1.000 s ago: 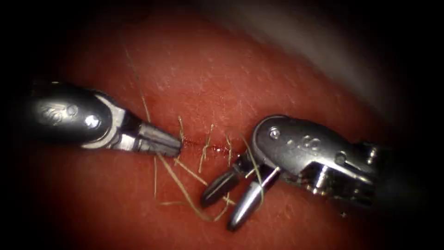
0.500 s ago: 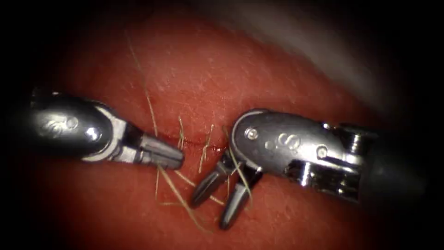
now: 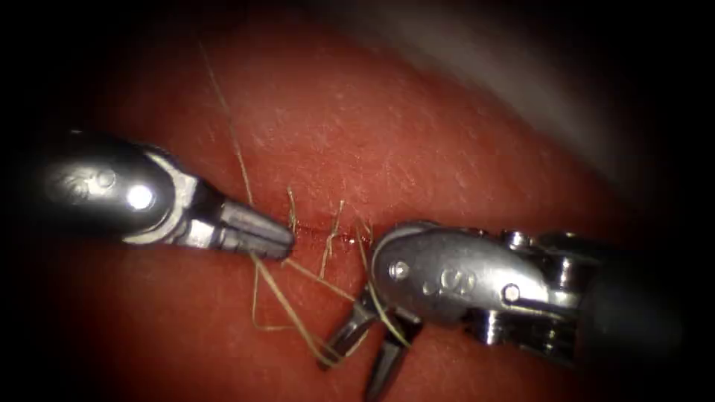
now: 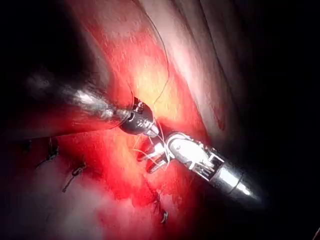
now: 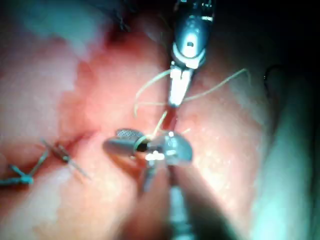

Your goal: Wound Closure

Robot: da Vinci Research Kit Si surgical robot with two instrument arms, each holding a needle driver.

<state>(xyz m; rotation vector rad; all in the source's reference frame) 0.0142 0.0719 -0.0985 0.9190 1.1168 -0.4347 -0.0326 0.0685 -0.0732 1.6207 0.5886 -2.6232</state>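
Knot-tying over the cut (image 3: 335, 237): the left tool (image 3: 279, 240) is clamped on the thread (image 3: 298, 320), while the right tool (image 3: 361, 357), jaws spread and empty, has moved left with thread looped over it; tightening presumably needs a strand grasped.

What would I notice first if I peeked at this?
Two shiny metal tools meet over the red tissue. The left tool comes in from the left with its jaws shut on the pale thread, at the left end of the cut. The right tool comes from the right, its jaws spread open around the thread's loops just below the cut, where short cut ends of thread stick up.
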